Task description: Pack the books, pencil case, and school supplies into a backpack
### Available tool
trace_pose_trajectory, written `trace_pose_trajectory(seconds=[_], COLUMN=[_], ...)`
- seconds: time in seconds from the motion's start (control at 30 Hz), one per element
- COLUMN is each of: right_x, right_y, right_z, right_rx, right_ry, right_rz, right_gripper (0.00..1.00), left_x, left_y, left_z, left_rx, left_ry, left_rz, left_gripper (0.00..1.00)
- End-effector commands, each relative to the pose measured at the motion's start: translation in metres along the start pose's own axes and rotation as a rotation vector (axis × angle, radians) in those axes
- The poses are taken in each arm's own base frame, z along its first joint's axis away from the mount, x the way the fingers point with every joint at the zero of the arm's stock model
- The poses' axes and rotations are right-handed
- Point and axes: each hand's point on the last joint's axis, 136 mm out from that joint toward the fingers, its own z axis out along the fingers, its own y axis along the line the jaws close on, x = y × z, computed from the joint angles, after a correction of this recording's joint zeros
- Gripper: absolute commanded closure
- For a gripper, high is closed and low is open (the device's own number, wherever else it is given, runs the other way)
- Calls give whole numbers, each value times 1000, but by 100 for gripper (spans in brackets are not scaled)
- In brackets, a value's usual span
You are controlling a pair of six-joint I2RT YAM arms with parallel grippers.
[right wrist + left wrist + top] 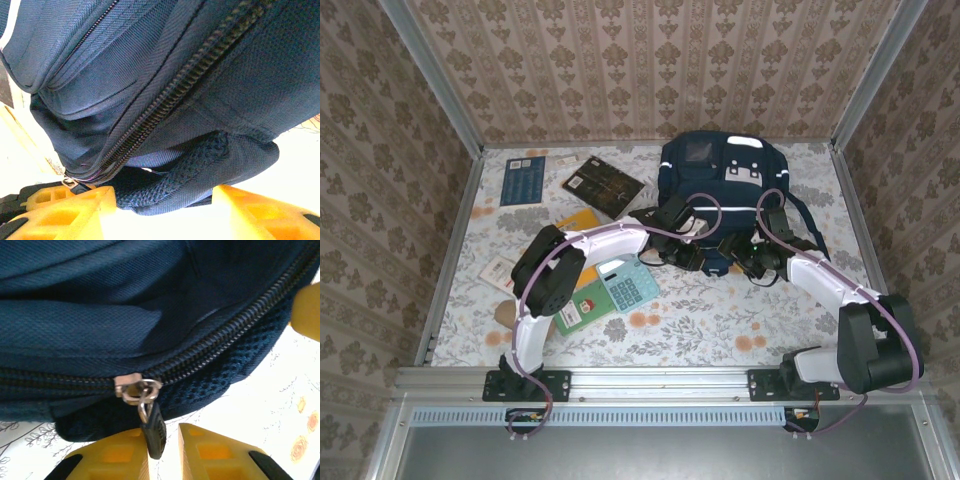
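The backpack lies at the table's twelve o'clock. At its seven o'clock the left gripper stands slightly open around the zipper pull. At five, the right gripper stands wide open at its mesh fold.

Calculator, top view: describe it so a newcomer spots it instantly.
Start at the navy backpack at the table's far middle, then come nearer and left, past the left arm's white link. The calculator lies flat there, beside a green book; it alone is light teal with a grid of grey keys.
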Motion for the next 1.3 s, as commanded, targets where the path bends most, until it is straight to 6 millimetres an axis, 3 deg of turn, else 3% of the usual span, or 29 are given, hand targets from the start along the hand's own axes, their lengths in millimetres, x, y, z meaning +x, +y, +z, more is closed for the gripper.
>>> trace_pose_trajectory(seconds=[0.0,0.03,0.17,0.37,0.63,0.9,1.0,1.1,1.17,1.27], right_x=[-6,-6,-5,-4,-10,-20,-25,-26,-27,-32], right_y=[13,12,13,12,41,38,36,28,23,14], right_z=[-5,-5,-8,-10,-14,9,14,12,5,-11], right_rx=[-32,-32,-35,-39,-134,-77,-52,1,24,49], right_ry=[-21,-21,-26,-29,-43,-16,-25,-33,-55,-101], right_rz=[-25,-24,-25,-14,34,98,104,96,83,74], right_gripper=[46,46,47,48,45,47,58,88,100,100], left_x=[-15,-15,-19,-21,-18,-12,-12,-11,-12,-14], left_y=[5,6,12,13,-1,-11,-12,-6,4,26], left_z=[1,2,-1,-16,-17,-18,-19,-21,-25,-34], left_rx=[-44,-51,-82,-96,-60,-67,-74,-104,-138,-203], left_ry=[-45,-46,-61,-83,-59,-37,-31,-24,-17,-10], left_rz=[-28,-33,-43,-41,0,48,61,61,44,8], left_gripper=[80,81,100,100,100,100,100,100,100,100])
